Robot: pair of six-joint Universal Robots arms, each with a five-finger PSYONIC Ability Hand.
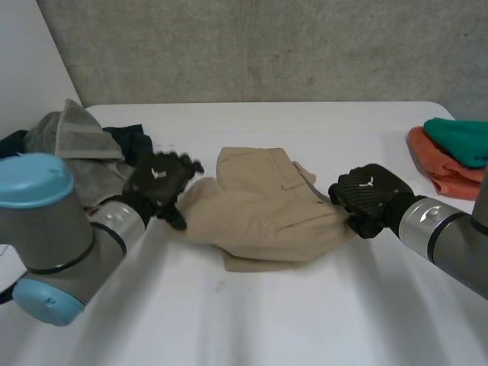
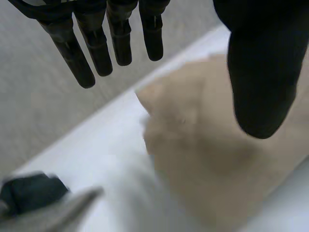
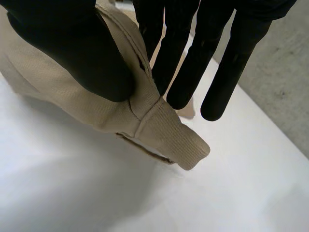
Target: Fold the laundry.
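A tan garment (image 1: 259,210) lies bunched in a rough fold at the middle of the white table (image 1: 305,320). My left hand (image 1: 156,183) hovers at its left edge. In the left wrist view its fingers (image 2: 96,53) are straight and spread apart from the thumb, above the tan cloth (image 2: 207,159), holding nothing. My right hand (image 1: 370,198) is at the garment's right edge. In the right wrist view its thumb and fingers (image 3: 72,48) pinch a seamed band of the tan garment (image 3: 164,130), which is lifted slightly off the table.
A pile of grey cloth (image 1: 76,141) and dark navy cloth (image 1: 130,141) lies at the table's left. Folded orange cloth (image 1: 442,171) with green cloth (image 1: 461,141) on top sits at the right edge. A concrete wall stands behind.
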